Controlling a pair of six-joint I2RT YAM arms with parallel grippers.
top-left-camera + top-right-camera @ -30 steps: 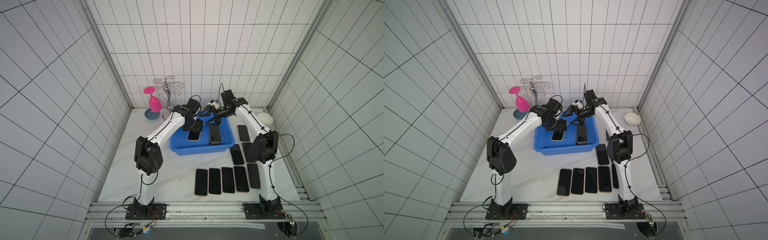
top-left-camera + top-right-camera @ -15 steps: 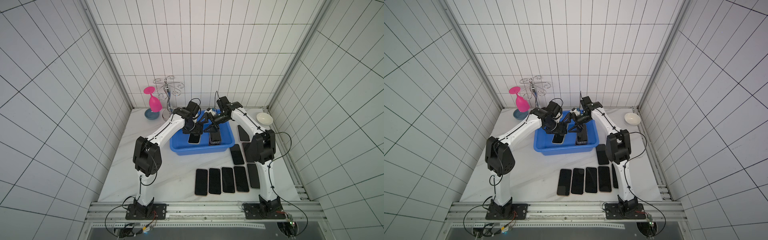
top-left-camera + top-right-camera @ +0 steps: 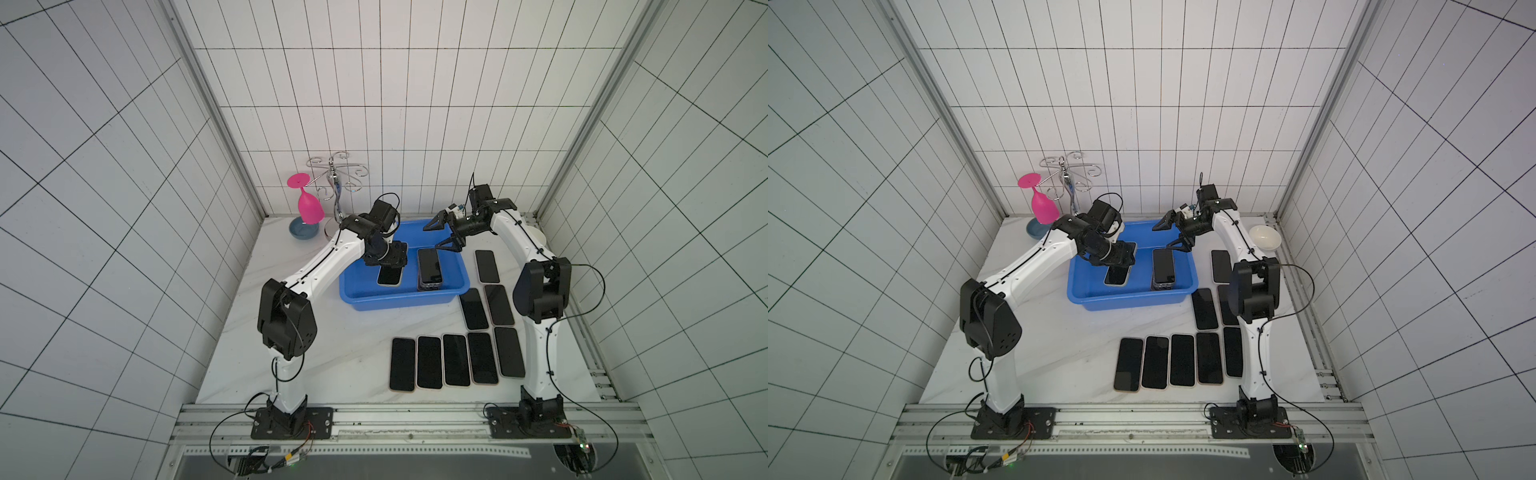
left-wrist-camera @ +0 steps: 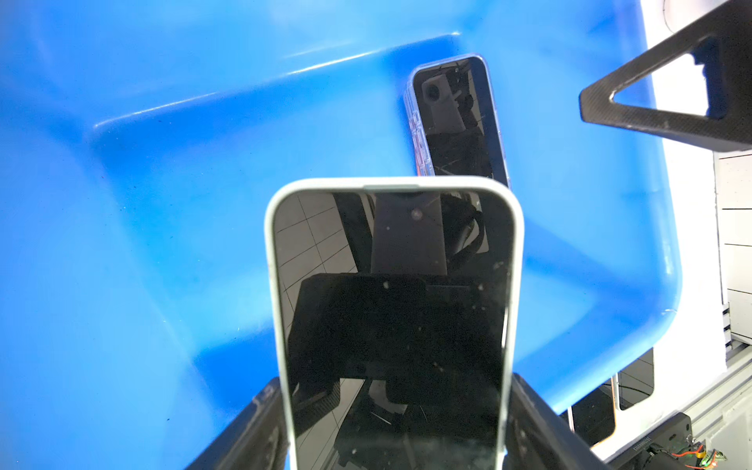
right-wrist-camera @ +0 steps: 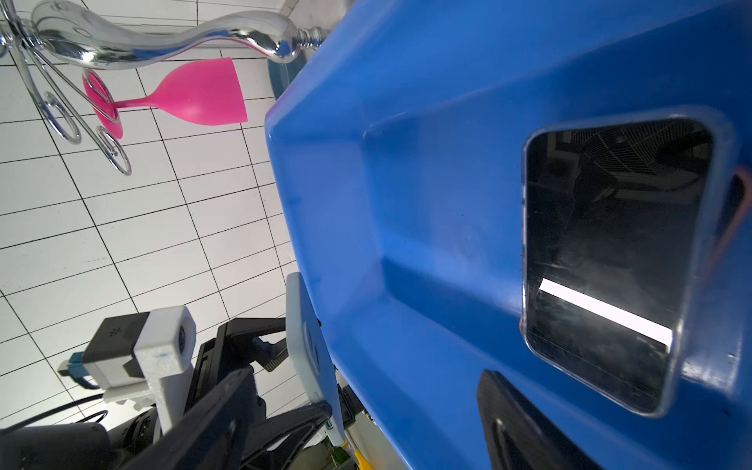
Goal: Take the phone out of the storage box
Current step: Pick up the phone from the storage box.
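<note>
Phone, white-cased, is pinched by its long edges in the left gripper, over the left half of the box near the worktop's far edge. Held only near the middle, it may pivot, slip, or clip the rim. Second phone lies alongside, rightward; above it the right gripper gapes wide, so there's a collision risk if either arm swings across.

Phone lies in storage box (right side).
</note>
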